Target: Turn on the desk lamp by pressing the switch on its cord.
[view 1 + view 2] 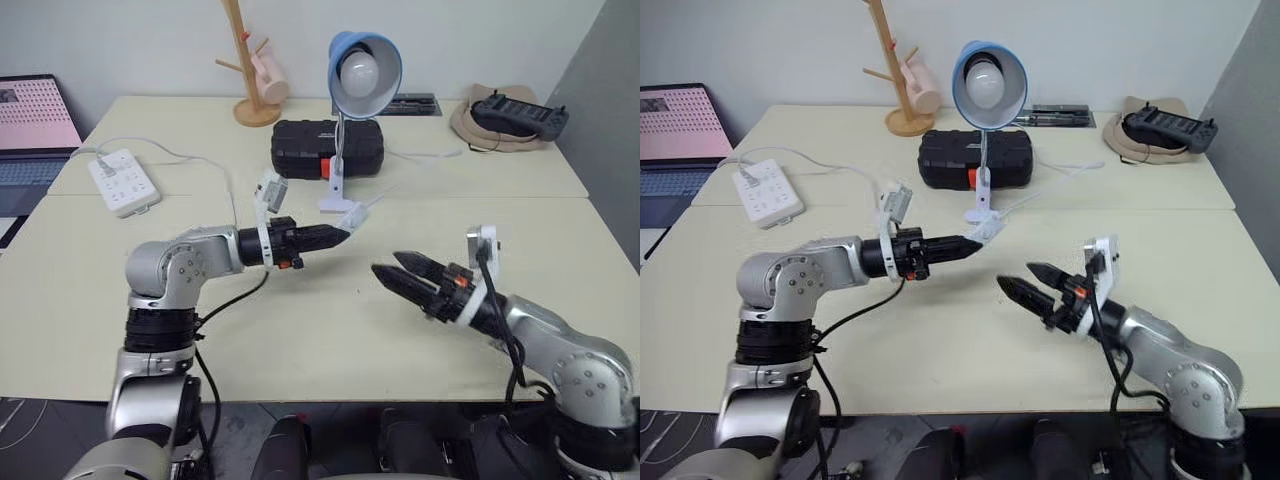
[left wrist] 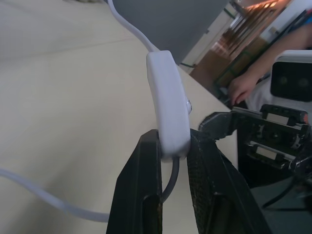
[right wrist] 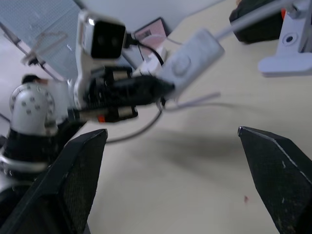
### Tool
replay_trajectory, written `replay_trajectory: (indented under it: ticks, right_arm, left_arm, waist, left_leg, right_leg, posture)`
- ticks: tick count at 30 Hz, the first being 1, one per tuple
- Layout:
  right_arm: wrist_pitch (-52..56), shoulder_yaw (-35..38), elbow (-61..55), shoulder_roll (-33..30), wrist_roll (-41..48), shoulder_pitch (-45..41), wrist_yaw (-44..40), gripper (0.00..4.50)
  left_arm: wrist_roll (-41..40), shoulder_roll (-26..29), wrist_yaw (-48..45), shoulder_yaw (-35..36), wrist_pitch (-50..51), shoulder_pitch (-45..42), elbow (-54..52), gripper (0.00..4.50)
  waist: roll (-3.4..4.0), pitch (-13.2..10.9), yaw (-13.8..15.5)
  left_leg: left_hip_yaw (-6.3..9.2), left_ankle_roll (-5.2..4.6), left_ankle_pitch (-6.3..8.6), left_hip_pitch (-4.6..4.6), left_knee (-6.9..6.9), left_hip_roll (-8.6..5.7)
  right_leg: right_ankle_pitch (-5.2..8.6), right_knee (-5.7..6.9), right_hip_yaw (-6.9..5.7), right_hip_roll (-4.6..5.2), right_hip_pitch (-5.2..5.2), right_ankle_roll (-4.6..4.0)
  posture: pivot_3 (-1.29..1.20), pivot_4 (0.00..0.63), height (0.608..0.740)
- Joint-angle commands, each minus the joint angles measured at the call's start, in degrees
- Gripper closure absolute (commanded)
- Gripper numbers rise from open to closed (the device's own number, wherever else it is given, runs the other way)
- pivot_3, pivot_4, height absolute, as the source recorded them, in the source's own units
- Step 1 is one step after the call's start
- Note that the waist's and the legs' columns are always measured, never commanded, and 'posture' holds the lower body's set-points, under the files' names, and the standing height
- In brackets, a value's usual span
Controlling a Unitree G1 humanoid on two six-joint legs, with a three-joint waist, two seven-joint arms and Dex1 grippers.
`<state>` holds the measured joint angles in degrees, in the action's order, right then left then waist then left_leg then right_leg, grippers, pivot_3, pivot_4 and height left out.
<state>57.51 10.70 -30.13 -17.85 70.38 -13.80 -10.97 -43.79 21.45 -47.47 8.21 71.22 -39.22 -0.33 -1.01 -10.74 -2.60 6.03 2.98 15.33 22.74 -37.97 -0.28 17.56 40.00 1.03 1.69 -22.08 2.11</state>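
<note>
The switch [image 2: 168,105] is held clear of the table [image 1: 300,340], in front of the base of the desk lamp [image 1: 362,68]. It is pinched at one end between the jaws of the left gripper [image 1: 335,236], which are pressed onto its flat sides. The rest of the housing projects beyond the fingertips, and its small round button is seen on one face.

The housing is judged light, rigid and smooth, so it may pivot or slip in an end grip when pushed. The cord [image 2: 131,27] is thin and limp and is expected to offer no support; it should not be tugged, since the lamp appears light enough to be dragged.

To the right of the switch, the right gripper [image 1: 400,268] is held near it with jaws spread wide and nothing between them. Pressure is best applied squarely on the button, opposed from the far face.
</note>
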Motion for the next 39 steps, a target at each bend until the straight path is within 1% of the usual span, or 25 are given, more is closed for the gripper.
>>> replay_trajectory:
  ticks: [1,3,6,14,22,34,39]
  right_arm:
    - [-1.69,2.58,4.43,1.58,14.43,-5.28,6.89,0.0]
    - [-1.77,2.3,5.74,0.9,20.52,-6.55,7.65,0.0]
    - [-2.1,0.67,6.21,-0.24,25.96,-7.57,9.73,0.0]
    - [-5.26,-3.03,8.74,0.21,30.62,-9.7,13.61,0.0]
    - [-6.42,-3.21,10.83,-1.5,32.26,-11.12,12.76,0.0]
    - [-6.51,-2.66,9.84,-5.55,34.59,-7.95,11.98,0.0]
    - [-7.06,-3.25,9.46,-6.22,34.59,-7.92,11.72,0.0]
  left_arm:
    - [-9.41,-3.87,5.36,7.62,9.05,-2.48,-2.75,4.11]
    - [-12.15,-6.18,8.47,10.23,11.84,-2.98,-3.0,4.11]
    - [-15.49,-9.14,13.01,13.43,15.02,-3.55,-3.54,4.11]
    - [-24.1,-12.35,19.45,16.59,19.79,-2.82,-6.93,4.11]
    - [-27.95,-11.76,23.02,16.17,18.64,-1.08,-6.95,4.11]
    - [-31.75,-8.74,24.03,14.97,15.8,0.03,-5.2,4.11]
    - [-33.69,-8.49,25.15,13.63,14.93,-0.09,-5.27,4.11]
  waist:
    - [0.0,0.0,0.01]
    - [0.0,0.0,0.05]
    - [0.0,0.0,0.23]
    - [0.0,0.0,0.25]
    - [0.0,0.0,0.39]
    - [0.0,0.0,0.73]
    - [0.0,0.0,0.72]
  left_leg:
    - [-0.01,0.0,0.0,-0.01,-0.02,0.01]
    - [-0.01,-0.01,0.0,0.01,-0.04,0.02]
    - [-0.01,-0.01,0.0,0.03,-0.04,-0.02]
    - [-0.08,-0.01,0.0,0.02,-0.04,-0.04]
    - [-0.3,0.0,0.0,0.04,-0.03,-0.03]
    - [-0.41,-0.01,0.0,0.07,-0.02,-0.04]
    - [-0.44,-0.01,0.0,0.06,-0.01,-0.04]
  right_leg:
    - [0.0,0.01,0.01,0.01,0.0,0.0]
    - [0.0,0.01,0.01,0.04,0.01,0.0]
    - [0.0,-0.02,-0.01,0.07,0.04,0.0]
    - [0.0,-0.01,0.03,0.03,0.01,0.0]
    - [0.0,-0.05,0.07,0.01,0.01,0.0]
    - [0.0,-0.08,0.08,0.01,0.0,0.0]
    - [0.0,-0.09,0.09,0.01,0.0,0.0]
  posture:
    - [0.0,0.15,0.74]
    - [0.0,0.15,0.74]
    - [0.0,0.15,0.74]
    - [0.0,0.15,0.74]
    - [0.0,0.15,0.74]
    - [0.0,0.15,0.74]
    - [0.0,0.15,0.74]
